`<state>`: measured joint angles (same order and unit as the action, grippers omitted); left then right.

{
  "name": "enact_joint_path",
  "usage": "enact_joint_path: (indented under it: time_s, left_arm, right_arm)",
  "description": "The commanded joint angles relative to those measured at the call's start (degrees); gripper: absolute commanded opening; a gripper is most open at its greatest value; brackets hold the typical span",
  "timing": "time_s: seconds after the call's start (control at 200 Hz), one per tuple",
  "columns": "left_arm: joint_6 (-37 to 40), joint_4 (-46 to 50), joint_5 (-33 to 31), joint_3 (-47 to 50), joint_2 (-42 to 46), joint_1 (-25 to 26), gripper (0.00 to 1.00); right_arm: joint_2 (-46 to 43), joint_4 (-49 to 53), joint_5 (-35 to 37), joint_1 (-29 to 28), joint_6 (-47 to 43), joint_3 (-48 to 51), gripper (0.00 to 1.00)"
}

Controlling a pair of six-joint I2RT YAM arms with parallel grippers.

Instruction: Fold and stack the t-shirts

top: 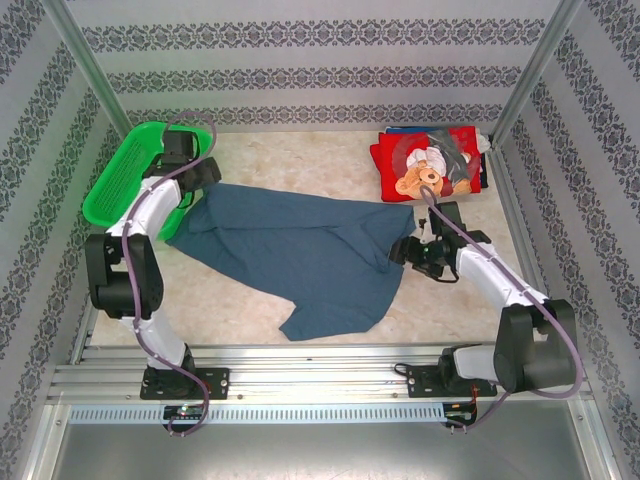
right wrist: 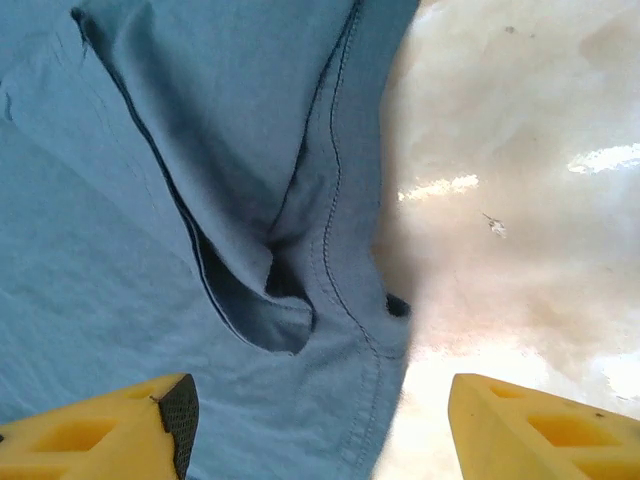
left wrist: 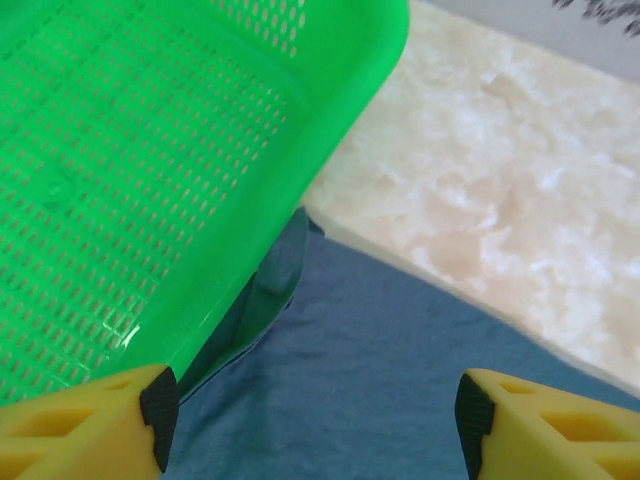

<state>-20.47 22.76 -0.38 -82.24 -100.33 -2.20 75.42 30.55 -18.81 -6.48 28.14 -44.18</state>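
One folded pile is sitting at two o'clock on the table (top: 290,160), with the red teddy-bear shirt (top: 432,165) lying on top and dark blue edges peeking out beneath. That part is looking done. The slate-blue tee (top: 300,250) is lying spread and unfolded across the middle, its ten o'clock corner seemingly slipping under the green basket (top: 120,180). The left gripper (left wrist: 315,410) is hovering there, fingers apart and holding nothing. The right gripper (right wrist: 320,420) is hanging over the tee's three o'clock hem, likewise spread wide and empty. Folding and stacking this tee is what is remaining, I judge.
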Motion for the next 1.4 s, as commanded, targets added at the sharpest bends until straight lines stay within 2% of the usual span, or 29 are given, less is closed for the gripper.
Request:
enact_joint_path:
  time_s: [0.0,0.085,0.275,0.33,0.455,0.565,0.654,0.834,1.009,1.084,1.224,1.399]
  left_arm:
    - [-2.5,1.2,1.4,-2.7,4.7,1.0,0.76]
    - [-1.4,1.2,2.6,-2.6,6.8,2.5,0.80]
    - [-1.5,4.4,2.1,0.0,11.5,4.0,0.81]
    - [-1.6,5.4,0.9,1.6,13.2,4.3,0.81]
    - [-2.8,7.3,-0.7,5.2,17.2,4.4,0.81]
    - [-3.8,8.2,-1.4,8.3,20.5,4.4,0.81]
    - [-4.9,9.1,-2.2,10.5,22.8,4.5,0.81]
    - [-6.8,11.7,-1.3,14.2,25.6,5.0,0.81]
    - [-11.6,15.9,-1.7,17.8,27.1,5.9,0.79]
    - [-14.2,16.1,0.4,19.7,27.3,6.8,0.78]
    - [-17.8,19.0,-0.5,22.7,24.4,9.7,0.76]
    - [-20.2,17.2,0.0,26.5,19.9,11.1,0.73]
  right_arm:
    - [2.3,-3.6,-3.1,-0.5,4.5,2.4,0.68]
    - [4.4,-6.3,-3.5,-1.9,6.2,3.1,0.68]
    - [9.8,-6.1,0.5,-5.3,9.5,3.2,0.62]
    - [11.3,-5.2,1.5,-5.6,10.0,2.9,0.56]
    - [12.4,-2.9,3.3,-5.7,10.0,1.5,0.32]
    - [13.7,4.1,7.7,-5.6,8.4,-2.8,0.09]
    - [12.2,7.8,9.5,-4.3,6.8,-4.7,0.00]
    - [8.4,16.7,14.0,0.8,0.6,-7.7,0.00]
    - [6.6,20.3,18.3,7.4,-4.8,-9.5,0.00]
    - [7.6,21.2,20.2,9.3,-7.5,-11.1,0.00]
    - [11.2,21.6,24.2,12.5,-12.2,-13.6,0.00]
    - [14.8,20.4,27.3,15.5,-13.7,-17.5,0.00]
